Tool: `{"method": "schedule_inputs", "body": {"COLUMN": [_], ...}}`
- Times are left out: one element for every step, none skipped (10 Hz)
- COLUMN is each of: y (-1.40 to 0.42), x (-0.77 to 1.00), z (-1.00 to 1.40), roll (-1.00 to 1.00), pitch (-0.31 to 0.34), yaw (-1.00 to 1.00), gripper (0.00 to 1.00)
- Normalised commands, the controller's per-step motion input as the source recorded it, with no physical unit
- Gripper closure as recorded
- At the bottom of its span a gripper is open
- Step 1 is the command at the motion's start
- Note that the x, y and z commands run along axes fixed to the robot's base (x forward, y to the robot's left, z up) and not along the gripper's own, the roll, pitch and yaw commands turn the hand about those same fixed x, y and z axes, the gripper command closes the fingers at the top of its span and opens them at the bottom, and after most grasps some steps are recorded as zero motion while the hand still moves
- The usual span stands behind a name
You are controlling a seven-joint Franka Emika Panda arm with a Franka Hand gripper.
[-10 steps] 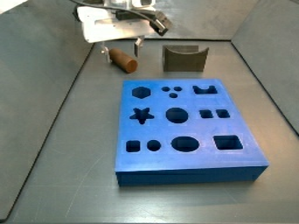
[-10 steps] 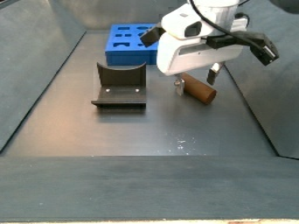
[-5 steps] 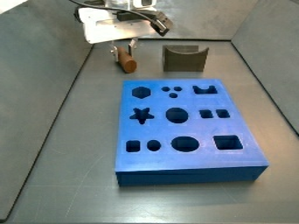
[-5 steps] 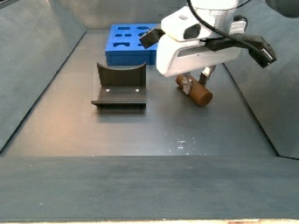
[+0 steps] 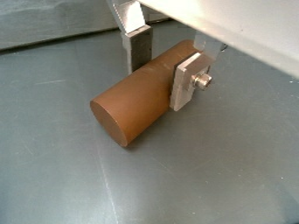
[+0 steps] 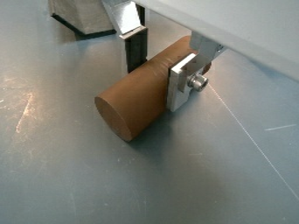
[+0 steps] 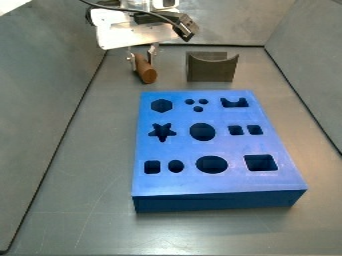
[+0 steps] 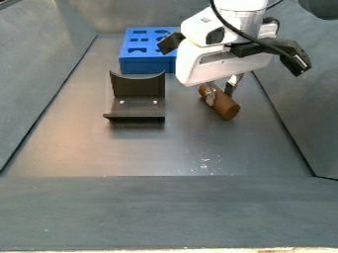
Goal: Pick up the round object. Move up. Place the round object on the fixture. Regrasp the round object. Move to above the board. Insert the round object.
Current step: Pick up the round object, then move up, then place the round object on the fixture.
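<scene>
The round object (image 5: pixel 128 109) is a brown-orange cylinder lying on its side on the grey floor, seen in both wrist views (image 6: pixel 131 101) and both side views (image 7: pixel 142 71) (image 8: pixel 227 106). My gripper (image 5: pixel 162 74) straddles it near its far end. One silver finger (image 5: pixel 187 80) presses one side and the dark pad of the other finger (image 5: pixel 138 52) touches the opposite side. The gripper (image 7: pixel 144 57) is low over the floor, beside the fixture (image 7: pixel 210 67). The blue board (image 7: pixel 214 150) lies apart from it.
The fixture (image 8: pixel 134 96) stands between the peg and one grey side wall. The board (image 8: pixel 148 47) sits at the far end in that side view. Sloping grey walls enclose the floor. A dark fixture corner shows in a wrist view (image 6: pixel 82 16).
The peg has turned from lying slantwise to lining up between the fingers as they closed on it. Since half a second ago almost nothing has moved.
</scene>
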Motion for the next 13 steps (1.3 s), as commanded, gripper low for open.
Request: {"method": "schedule_inputs", "body": {"y": [0.00, 0.00, 0.00, 0.02, 0.02, 0.01, 0.00, 0.00, 0.00, 0.00, 0.00, 0.00, 0.00], "x": [0.00, 0.00, 0.00, -0.02, -0.03, -0.04, 0.00, 0.00, 0.00, -0.01, -0.01, -0.01, -0.02], "z": [0.00, 0.00, 0.36, 0.36, 0.33, 0.21, 1.00, 1.00, 1.00, 1.00, 1.00, 1.00, 1.00], "roll": [0.00, 0.00, 0.00, 0.00, 0.00, -0.01, 0.00, 0.00, -0.01, -0.01, 0.00, 0.00, 0.00], "pitch": [0.000, 0.000, 0.000, 0.022, 0.047, 0.080, 0.000, 0.033, 0.052, 0.067, 0.073, 0.063, 0.059], "yaw": [0.00, 0.00, 0.00, 0.02, 0.02, 0.01, 0.00, -0.01, -0.01, -0.01, -0.01, -0.01, -0.01], "gripper": [1.00, 1.00, 1.00, 1.00, 1.00, 1.00, 1.00, 1.00, 1.00, 1.00, 1.00, 1.00, 1.00]}}
